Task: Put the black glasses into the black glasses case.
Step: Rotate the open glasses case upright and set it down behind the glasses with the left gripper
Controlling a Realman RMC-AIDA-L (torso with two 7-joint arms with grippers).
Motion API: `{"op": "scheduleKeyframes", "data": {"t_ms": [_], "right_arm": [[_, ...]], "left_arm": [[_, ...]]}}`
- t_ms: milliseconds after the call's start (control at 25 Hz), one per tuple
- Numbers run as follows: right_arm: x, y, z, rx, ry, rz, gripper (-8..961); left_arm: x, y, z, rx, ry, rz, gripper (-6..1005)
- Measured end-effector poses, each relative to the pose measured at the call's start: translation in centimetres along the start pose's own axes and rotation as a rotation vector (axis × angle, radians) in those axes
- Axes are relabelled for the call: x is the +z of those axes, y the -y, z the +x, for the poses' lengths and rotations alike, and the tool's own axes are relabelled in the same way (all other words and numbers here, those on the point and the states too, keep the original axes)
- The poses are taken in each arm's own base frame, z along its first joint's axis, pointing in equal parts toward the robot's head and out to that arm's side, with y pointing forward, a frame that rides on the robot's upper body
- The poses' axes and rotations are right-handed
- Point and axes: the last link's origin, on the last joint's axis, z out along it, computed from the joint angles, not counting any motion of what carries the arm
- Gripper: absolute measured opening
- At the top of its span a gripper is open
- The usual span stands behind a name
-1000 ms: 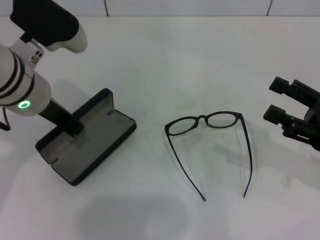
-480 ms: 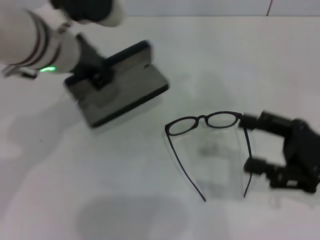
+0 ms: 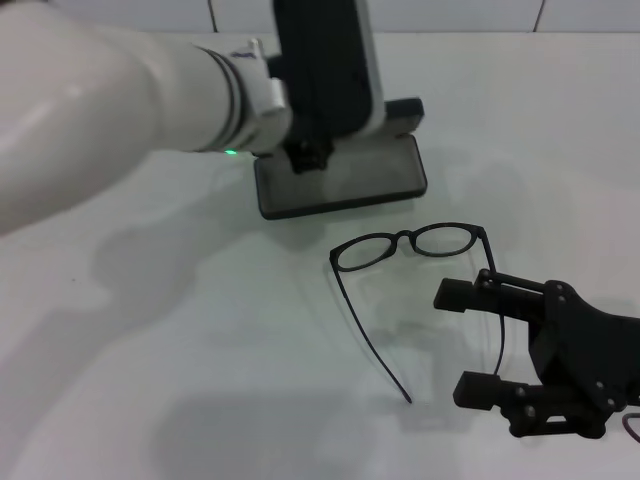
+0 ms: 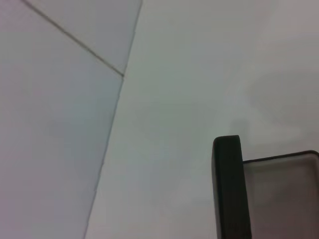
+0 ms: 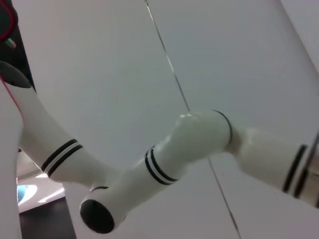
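My left arm (image 3: 110,95) is a fat glossy white tube with thin black bands near the wrist, a small green light glowing beside them, and a black end block. My right gripper (image 3: 530,360) is all matte black, blocky, with two squared fingers (image 3: 460,295), knuckle joints and a thin cable.

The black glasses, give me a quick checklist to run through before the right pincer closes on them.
1. Black glasses lying free on the white table, arms unfolded: ok.
2. Right pincer open: ok.
3. Right temple arm between its fingers: ok in the head view; fingers still well above it, not yet around it.
4. Black glasses case open, grey lining showing: ok.
5. Left pincer holding the case: shut on it by the head view; lifted or resting, cannot tell.
6. Path from glasses to case free of other things: ok.
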Motion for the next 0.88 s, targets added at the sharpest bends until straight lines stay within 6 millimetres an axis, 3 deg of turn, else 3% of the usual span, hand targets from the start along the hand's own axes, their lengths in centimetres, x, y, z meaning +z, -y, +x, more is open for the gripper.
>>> {"op": "scheduleKeyframes", "data": {"t_ms": [320, 880], "right_arm": [[-0.1, 0.1, 0.2, 0.005, 0.001, 0.021, 796], [-0.2, 0.4, 0.2, 0.004, -0.005, 0.043, 784]], "left_arm": [[2.5, -1.7, 0.2, 0.087, 0.011, -0.042, 195], [2.8, -2.4, 1.3, 0.140, -0.070, -0.058, 194]]}}
